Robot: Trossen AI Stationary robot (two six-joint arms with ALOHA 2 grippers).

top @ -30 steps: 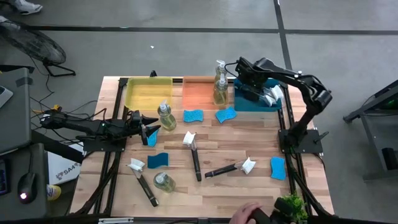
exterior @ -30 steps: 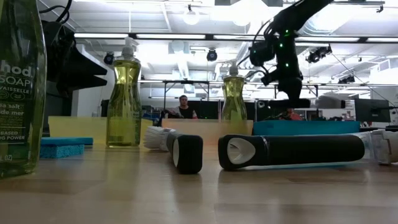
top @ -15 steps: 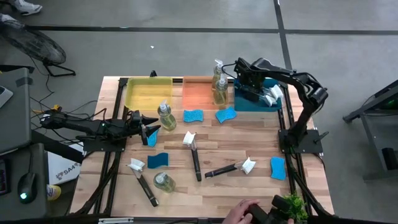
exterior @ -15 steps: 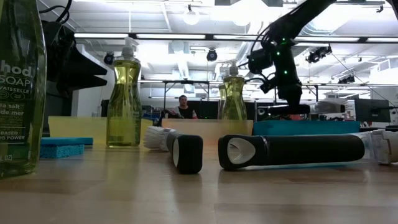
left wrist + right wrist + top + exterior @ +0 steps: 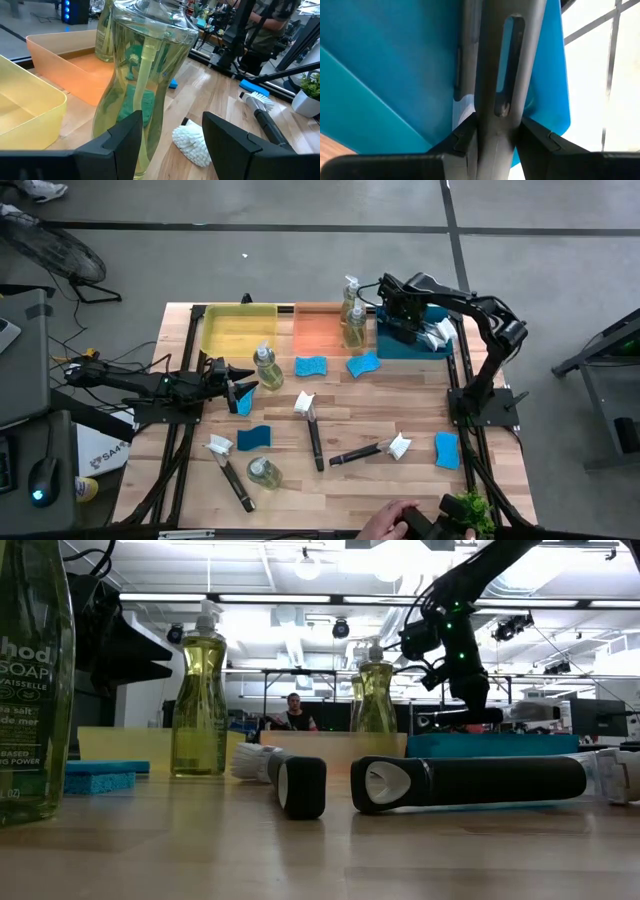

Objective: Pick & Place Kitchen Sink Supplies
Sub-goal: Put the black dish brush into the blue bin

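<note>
We note the right gripper (image 5: pixel 397 315) at the upper right of the high view, over the blue tray (image 5: pixel 432 348), clenched on the dark handle of a dish brush (image 5: pixel 501 75); the right wrist view shows that handle wedged between both fingers with the tray's blue floor behind it. Compared with a second ago, the arm has come down slightly and the gripper sits a little differently over the tray in the low view, while the clench itself has not changed. We judge this to be the lowering stage of a placement: the brush is above or inside the blue tray but not let go. The left gripper (image 5: pixel 238 392) waits at mid-left of the high view, unmoved, its fingers part open and pointing at a clear soap bottle (image 5: pixel 142 75) without visibly pressing it; we cannot tell whether they touch it. Another soap bottle (image 5: pixel 354 320) stands in the orange tray (image 5: pixel 318 330), and the yellow tray (image 5: pixel 238 330) looks empty. On the table remain blue sponges (image 5: pixel 311 366), further brushes (image 5: pixel 312 430) and a bottle standing low left (image 5: pixel 264 472). A person's hand (image 5: pixel 385 523) shows at the bottom edge, near the green plant (image 5: pixel 470 510). Most supplies are unsorted, so the task is early.
</note>
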